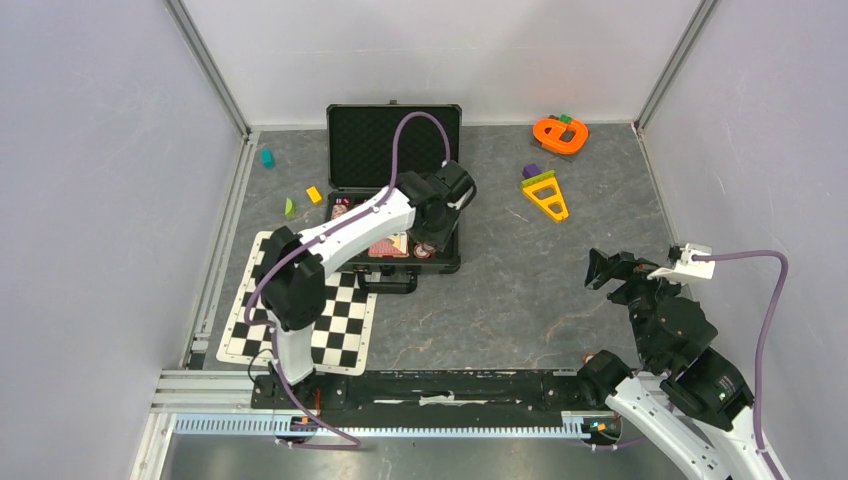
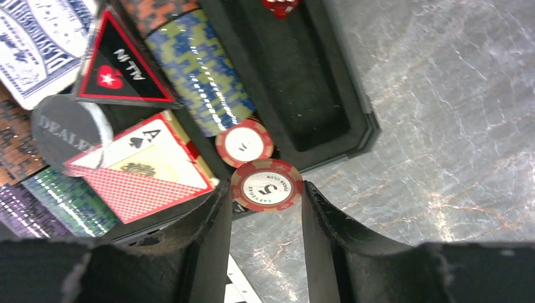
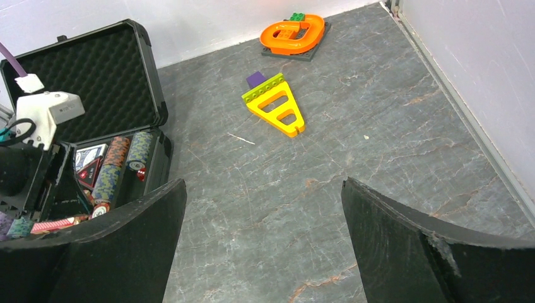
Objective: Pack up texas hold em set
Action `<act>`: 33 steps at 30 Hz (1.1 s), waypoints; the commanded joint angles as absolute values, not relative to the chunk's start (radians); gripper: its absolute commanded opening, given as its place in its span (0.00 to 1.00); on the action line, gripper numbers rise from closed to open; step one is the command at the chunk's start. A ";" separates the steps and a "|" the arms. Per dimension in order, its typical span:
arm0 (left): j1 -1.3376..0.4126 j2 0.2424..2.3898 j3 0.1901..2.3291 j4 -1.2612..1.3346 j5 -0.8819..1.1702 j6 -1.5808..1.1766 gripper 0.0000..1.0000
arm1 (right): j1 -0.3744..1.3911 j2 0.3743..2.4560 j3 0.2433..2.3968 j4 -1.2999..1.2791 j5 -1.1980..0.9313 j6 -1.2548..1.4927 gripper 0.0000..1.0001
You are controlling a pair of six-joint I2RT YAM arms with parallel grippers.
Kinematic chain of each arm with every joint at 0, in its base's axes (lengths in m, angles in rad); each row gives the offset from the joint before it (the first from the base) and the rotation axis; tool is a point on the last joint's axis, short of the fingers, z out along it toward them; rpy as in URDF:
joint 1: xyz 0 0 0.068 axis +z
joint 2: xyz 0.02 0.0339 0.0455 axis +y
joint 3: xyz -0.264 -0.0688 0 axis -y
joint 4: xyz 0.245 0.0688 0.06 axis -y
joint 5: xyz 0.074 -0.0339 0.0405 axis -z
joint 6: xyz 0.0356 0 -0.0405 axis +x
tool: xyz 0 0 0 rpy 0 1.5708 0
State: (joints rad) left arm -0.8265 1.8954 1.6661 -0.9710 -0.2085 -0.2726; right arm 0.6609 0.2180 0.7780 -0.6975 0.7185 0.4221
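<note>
The black briefcase (image 1: 370,150) lies open at the back of the table, its foam lid upright. Its tray holds rows of coloured chip stacks (image 2: 195,69), a red-backed card deck (image 2: 142,170), a blue deck (image 2: 38,44), a red die (image 2: 281,6) and a dealer button (image 2: 63,129). Over the case's front right corner, my left gripper (image 2: 262,192) is shut on a red-white poker chip (image 2: 266,185) marked 5, pinched edge to edge. Another red-white chip (image 2: 244,143) lies just beyond it in the tray. My right gripper (image 3: 265,189) hangs open and empty over bare table at the right.
A black-white checkered mat (image 1: 340,320) lies left of the case front, under the left arm. An orange toy (image 1: 560,133) and a yellow triangular toy (image 1: 545,195) sit at the back right. Small coloured blocks (image 1: 313,195) lie left of the case.
</note>
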 commanded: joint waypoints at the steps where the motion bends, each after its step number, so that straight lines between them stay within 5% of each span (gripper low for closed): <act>1: -0.775 1.904 1.706 -0.960 -0.225 -0.224 0.38 | 0.666 0.233 0.781 -0.670 0.735 0.418 0.99; 33: -0.732 1.949 1.583 -0.865 -0.169 -0.251 0.43 | 0.666 0.258 0.752 -0.641 0.722 0.415 0.98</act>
State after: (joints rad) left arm -0.7353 1.9591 1.5932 -0.8986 -0.1589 -0.2626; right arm 0.6609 0.2440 0.7540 -0.6815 0.7219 0.4213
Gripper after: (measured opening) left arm 0.437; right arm 0.985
